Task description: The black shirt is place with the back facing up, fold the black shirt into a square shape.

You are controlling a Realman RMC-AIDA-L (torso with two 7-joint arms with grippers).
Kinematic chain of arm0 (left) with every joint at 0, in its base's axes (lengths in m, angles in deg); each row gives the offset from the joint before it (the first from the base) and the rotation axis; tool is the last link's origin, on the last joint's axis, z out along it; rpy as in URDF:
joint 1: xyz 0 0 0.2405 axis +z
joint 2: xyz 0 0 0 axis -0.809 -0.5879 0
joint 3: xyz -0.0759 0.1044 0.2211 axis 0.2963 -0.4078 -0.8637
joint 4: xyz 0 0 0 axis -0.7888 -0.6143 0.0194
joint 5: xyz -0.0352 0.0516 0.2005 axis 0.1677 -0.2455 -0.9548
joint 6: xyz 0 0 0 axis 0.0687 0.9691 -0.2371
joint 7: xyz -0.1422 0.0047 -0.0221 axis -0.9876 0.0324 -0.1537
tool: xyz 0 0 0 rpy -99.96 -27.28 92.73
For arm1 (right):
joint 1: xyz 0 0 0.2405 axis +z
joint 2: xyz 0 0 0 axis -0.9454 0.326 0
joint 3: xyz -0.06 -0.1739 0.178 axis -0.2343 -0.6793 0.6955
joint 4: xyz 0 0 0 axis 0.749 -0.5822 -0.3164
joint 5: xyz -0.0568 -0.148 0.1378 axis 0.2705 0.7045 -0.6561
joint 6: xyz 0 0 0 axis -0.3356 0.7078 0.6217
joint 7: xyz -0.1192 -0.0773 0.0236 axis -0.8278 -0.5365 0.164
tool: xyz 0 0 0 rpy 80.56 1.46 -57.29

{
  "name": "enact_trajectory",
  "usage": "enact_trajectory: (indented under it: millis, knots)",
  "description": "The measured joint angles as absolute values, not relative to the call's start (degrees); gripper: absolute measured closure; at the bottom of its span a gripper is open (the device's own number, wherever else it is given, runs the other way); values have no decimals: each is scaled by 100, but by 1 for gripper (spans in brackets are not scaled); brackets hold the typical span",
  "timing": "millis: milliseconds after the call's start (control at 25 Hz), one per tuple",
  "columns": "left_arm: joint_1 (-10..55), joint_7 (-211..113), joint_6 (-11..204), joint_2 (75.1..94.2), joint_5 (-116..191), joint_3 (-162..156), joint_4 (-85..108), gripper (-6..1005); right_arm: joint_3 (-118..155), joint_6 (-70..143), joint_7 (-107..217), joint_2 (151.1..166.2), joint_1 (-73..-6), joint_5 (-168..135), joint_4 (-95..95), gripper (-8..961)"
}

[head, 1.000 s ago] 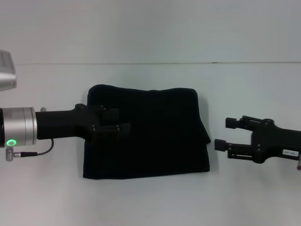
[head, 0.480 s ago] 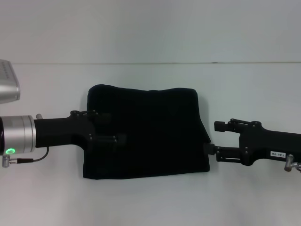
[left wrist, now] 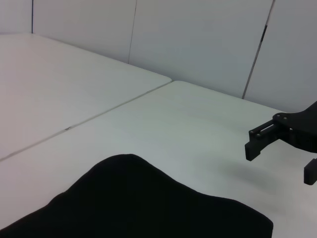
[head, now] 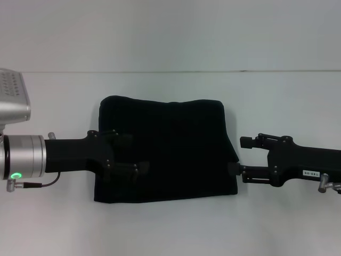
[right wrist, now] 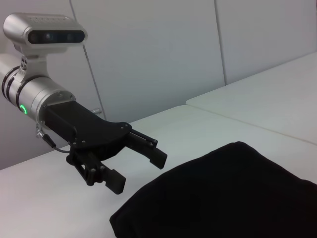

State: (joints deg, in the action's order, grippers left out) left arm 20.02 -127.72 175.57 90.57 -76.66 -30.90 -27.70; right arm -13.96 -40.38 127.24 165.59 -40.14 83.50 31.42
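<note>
Head view: folded shirt [head: 165, 149] lies mid-frame on the white bench [head: 170, 229], a pincer at each side.
Left pincer [head: 130, 154] hovers over the shirt's left edge, fingers apart; right pincer [head: 240, 156], also spread, has its lower fingertip above the shirt's right edge.

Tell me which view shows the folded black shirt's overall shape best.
The head view: the whole black shirt appears as a rough rectangle between the left gripper and right gripper. The left wrist view catches only one edge; the right wrist view shows one end.
</note>
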Motion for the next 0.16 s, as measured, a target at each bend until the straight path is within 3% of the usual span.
enact_trajectory:
  millis: [160]
  knots:
    - [2001,-12718,17541,9064,-7663,-3089,-2754,89,-1402,-4031,12699,16568,-4012,8350,3141,102]
